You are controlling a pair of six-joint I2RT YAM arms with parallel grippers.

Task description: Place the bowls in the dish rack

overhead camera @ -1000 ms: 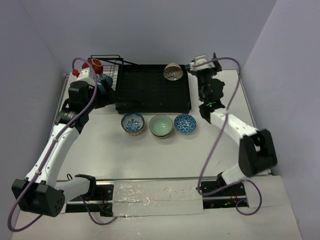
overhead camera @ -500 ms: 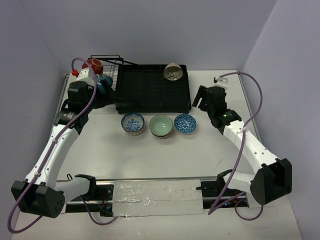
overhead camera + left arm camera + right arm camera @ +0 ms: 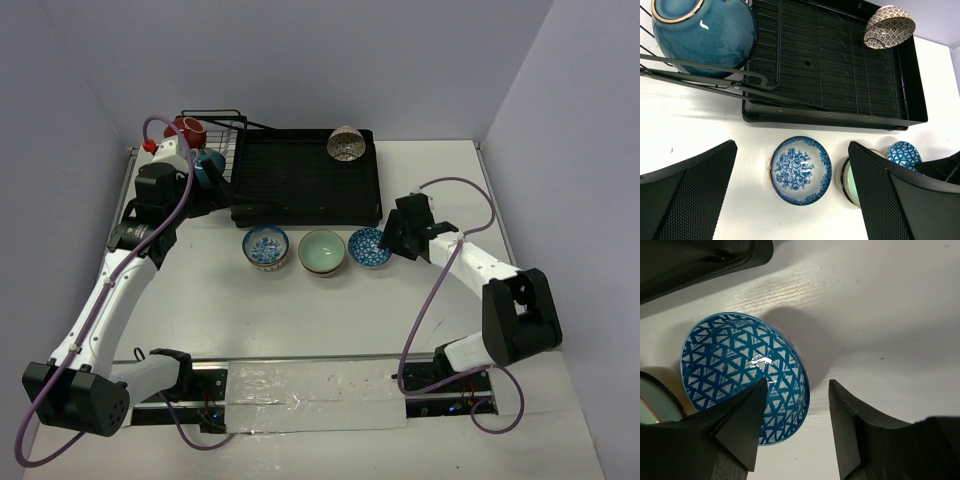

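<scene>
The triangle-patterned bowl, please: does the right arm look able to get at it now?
Likely yes: the right end effector hangs open over the rim of the bowl, with nothing between them.

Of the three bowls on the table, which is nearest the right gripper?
The triangle-patterned blue bowl at the row's right end; the right gripper sits over its rim. The green bowl and floral bowl lie farther left.
</scene>
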